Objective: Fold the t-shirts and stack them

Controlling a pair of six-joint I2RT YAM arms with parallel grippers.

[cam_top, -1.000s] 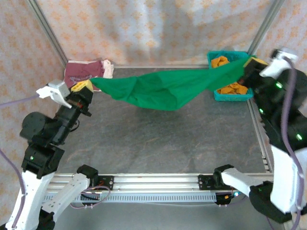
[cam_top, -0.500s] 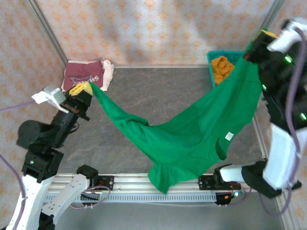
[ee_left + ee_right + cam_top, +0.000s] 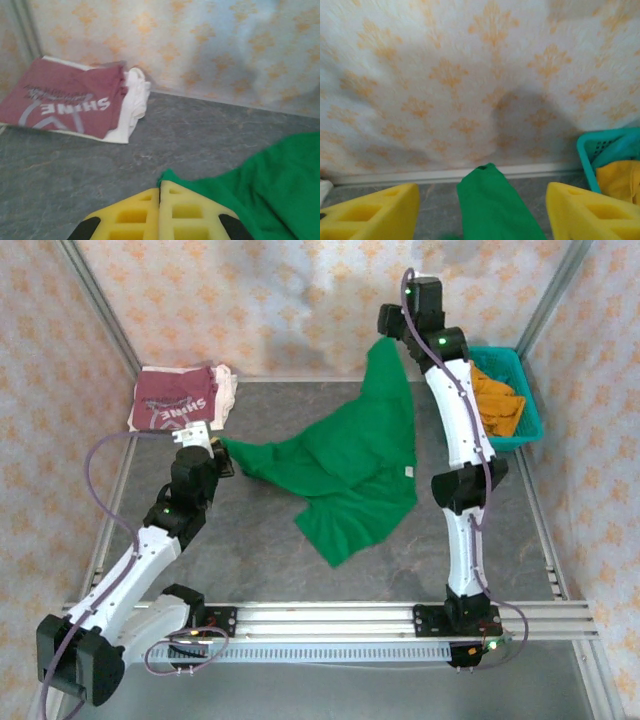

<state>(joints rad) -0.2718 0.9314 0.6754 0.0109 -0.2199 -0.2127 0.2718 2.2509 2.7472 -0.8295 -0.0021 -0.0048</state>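
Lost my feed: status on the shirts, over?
Left gripper shut on green t-shirt corner. Right gripper open, cloth loose between jaws. Maroon t-shirt folded, far left. Nothing blocking.

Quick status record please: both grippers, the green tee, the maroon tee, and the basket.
left gripper: fingers shut on a corner of the green t-shirt
right gripper: fingers open, green cloth between them, touching neither
green t-shirt: unfolded, crumpled in the middle, far end raised
maroon t-shirt: folded, back left corner
basket: back right, orange cloth inside
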